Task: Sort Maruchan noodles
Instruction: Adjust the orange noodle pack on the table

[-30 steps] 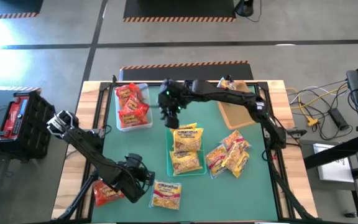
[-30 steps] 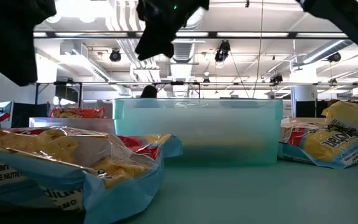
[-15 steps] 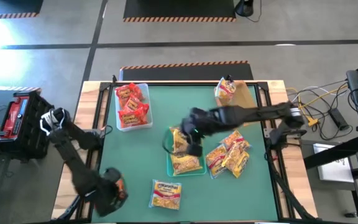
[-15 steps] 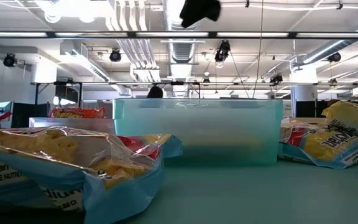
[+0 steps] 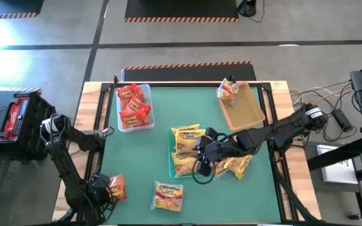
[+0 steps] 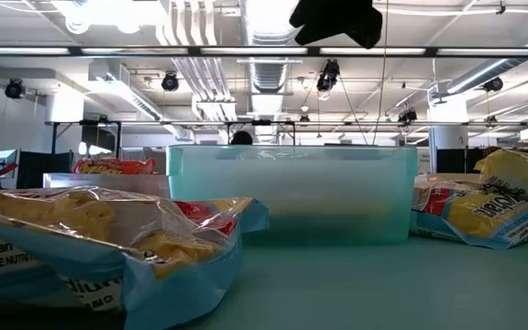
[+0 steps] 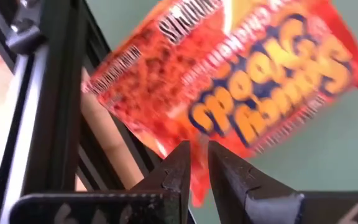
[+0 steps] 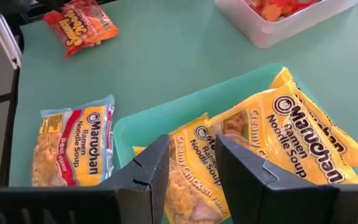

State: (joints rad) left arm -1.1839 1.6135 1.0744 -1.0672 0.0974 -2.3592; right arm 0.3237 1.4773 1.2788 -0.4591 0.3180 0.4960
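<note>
Three bins receive my sorting. High view: red packets fill the clear bin [image 5: 133, 107], yellow ones the teal bin [image 5: 188, 152], one pink-and-yellow the tan bin [image 5: 241, 103]. My left gripper [image 5: 100, 188] is shut and empty above a red packet [image 5: 115, 186] at the table's near left edge, presumably bound for the clear bin. My right gripper [image 5: 201, 164] hovers by the teal bin beside the loose pile [image 5: 231, 162]; a second ago it was up by the clear bin, the left nearer mid-table. Low view: teal bin centred, a dark arm part overhead. Left wrist view: fingers together, empty, above the red packet's edge. Right wrist view: fingers apart, empty, over the yellow packets [image 8: 272, 146]; a stray packet [image 8: 73, 149] lies near.
</note>
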